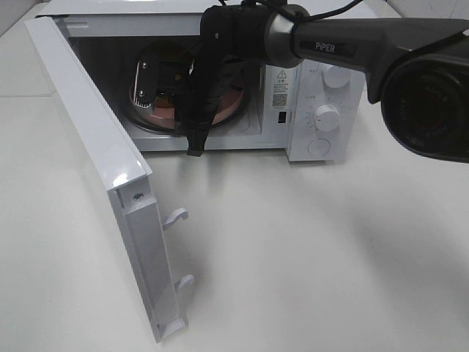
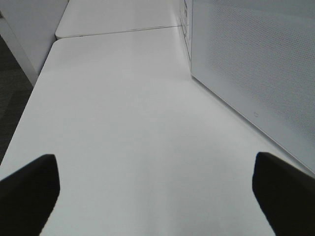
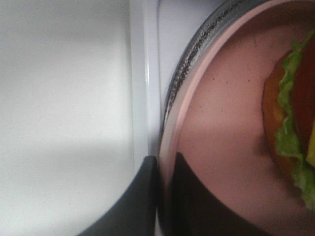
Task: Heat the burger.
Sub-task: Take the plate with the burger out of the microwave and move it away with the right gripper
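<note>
The burger (image 3: 290,123) sits on the salmon-pink plate (image 3: 221,98), which rests on the glass turntable (image 3: 194,49) inside the microwave (image 1: 322,81). The microwave stands at 12 o'clock on the counter (image 1: 293,257), its door (image 1: 95,147) swung out toward 7 o'clock. The right gripper (image 3: 163,161) reaches into the cavity, its fingers pinched narrow on the plate's rim, one outside and one inside, apparently at the rim's 6 o'clock, by the opening. From that grip the burger lies inward toward the plate's middle, roughly 12 o'clock, near but untouched. Being round, it offers no long axis. The left gripper (image 2: 155,177) hangs with fingers wide and empty over bare counter, seemingly beyond the door, so the right arm is nearer.
</note>
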